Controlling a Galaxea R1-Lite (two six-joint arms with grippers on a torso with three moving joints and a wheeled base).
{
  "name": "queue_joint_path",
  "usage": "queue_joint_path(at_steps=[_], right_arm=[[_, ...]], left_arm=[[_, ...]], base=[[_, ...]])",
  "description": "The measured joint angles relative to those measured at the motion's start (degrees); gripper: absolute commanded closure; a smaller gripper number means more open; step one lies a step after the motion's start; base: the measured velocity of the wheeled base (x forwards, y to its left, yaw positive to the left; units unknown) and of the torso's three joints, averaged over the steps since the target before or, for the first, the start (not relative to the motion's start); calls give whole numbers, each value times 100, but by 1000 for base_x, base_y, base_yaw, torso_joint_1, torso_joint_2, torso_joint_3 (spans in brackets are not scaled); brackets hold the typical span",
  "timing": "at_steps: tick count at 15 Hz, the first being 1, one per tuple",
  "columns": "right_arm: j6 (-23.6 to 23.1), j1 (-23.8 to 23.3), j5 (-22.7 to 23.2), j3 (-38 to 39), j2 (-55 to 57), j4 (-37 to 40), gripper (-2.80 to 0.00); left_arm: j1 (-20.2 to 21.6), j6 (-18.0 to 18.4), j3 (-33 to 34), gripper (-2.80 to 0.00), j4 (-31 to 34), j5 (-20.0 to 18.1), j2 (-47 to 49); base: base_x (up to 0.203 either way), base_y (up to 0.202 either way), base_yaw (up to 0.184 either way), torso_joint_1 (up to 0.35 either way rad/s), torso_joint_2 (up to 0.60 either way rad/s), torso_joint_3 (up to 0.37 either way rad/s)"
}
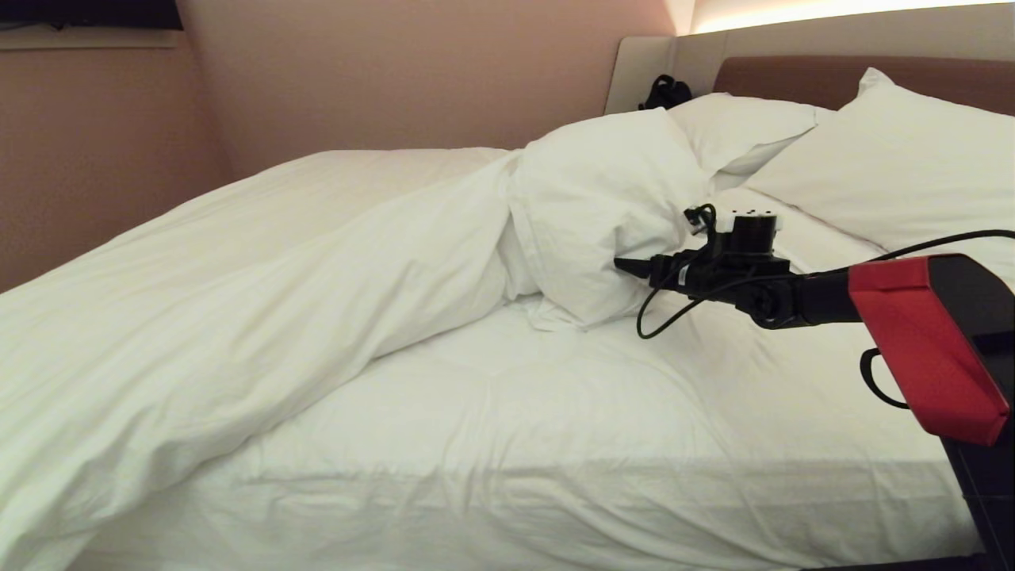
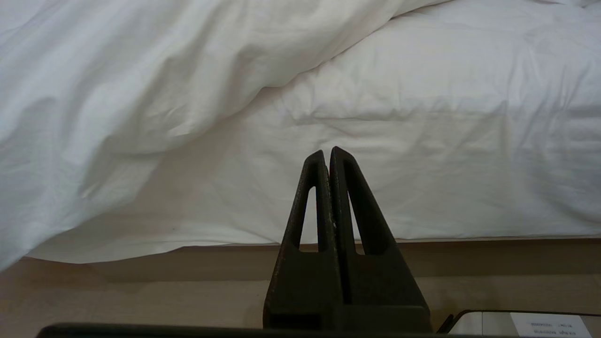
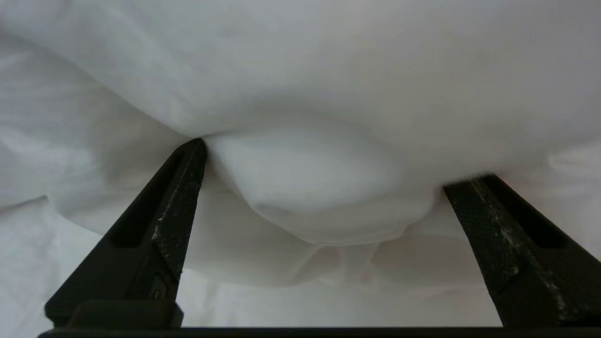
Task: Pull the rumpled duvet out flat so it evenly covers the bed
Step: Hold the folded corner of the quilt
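- Lying bunched in a long ridge across the bed, heaped near the pillows: duvet.
- Reaching level at the heap's folded corner, directly ahead, jaws spread wide, fold bulging between: right gripper.
- Hanging clenched, empty, by the bed's side: left gripper.

Duvet bunched on bed's left

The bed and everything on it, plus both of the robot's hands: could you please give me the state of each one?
duvet: rumpled, bunched toward the far side, folded back in a heap near the pillows.
bed: near part of the sheeted mattress uncovered.
pillows: propped at the headboard.
right hand: open wide, fingertips pressed to a puffy duvet fold, not yet gripping.
left hand: shut, empty, low beside the bed's edge.
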Motion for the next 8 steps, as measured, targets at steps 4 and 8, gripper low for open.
queue_joint_path(at_steps=[4,8], right_arm=[[-106,72,-133,2,9,54,0],[-183,91,-189,2,16,44,0]], left_arm=[[0,-2,0,0,0,1,0],[0,-2,0,0,1,4,0]], base=[[0,0,0,0,0,0],[0,0,0,0,0,0]])
